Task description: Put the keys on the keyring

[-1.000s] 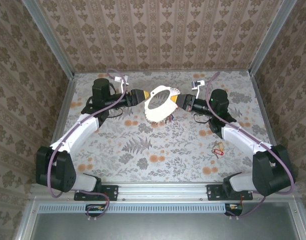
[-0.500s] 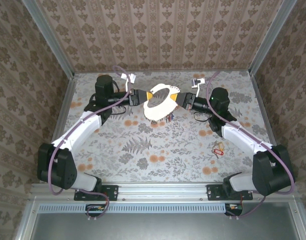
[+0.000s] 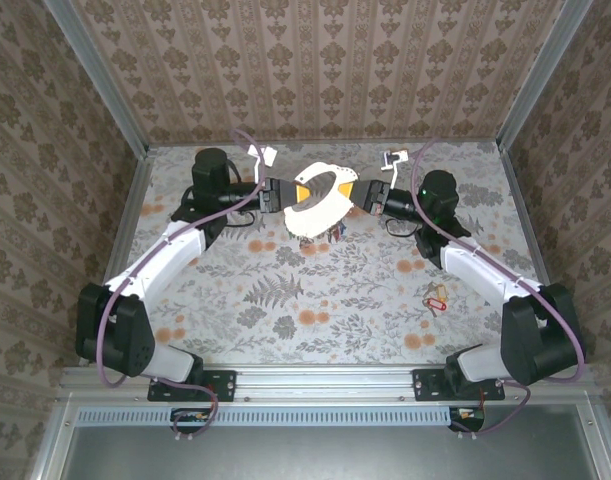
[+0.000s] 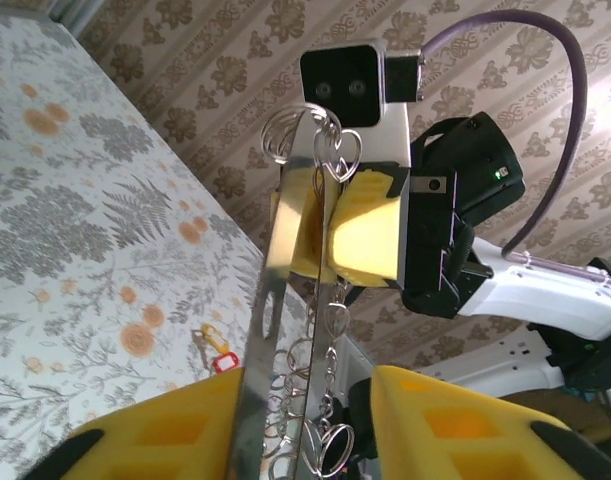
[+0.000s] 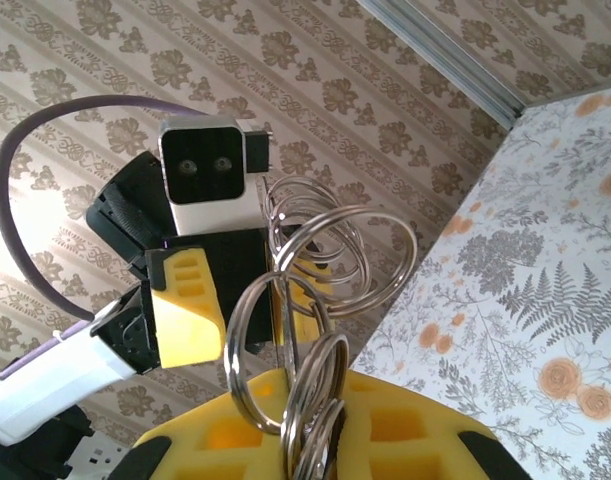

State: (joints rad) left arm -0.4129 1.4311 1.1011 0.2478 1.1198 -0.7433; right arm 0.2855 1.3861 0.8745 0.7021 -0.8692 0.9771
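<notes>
- The keyring point(image 3: 317, 214) is held tilted in the air above the far middle of the worktop point(image 3: 285, 300), in the upper centre of the top view, between the two hands
- The right hand point(image 3: 357, 195) has its yellow fingers point(image 4: 365, 232) together, clamped on the hoop's right rim
- The left hand point(image 3: 297, 192) straddles the opposite rim; in its wrist view the band lies against one finger with a gap beside the other, so I cannot tell whether it grips
- Silvery split rings point(image 5: 325, 250) dangle in a bunch from the hoop
- Loose keys point(image 3: 435, 298), with red and yellow heads, lie on the worktop at right, well apart from the hoop
</notes>
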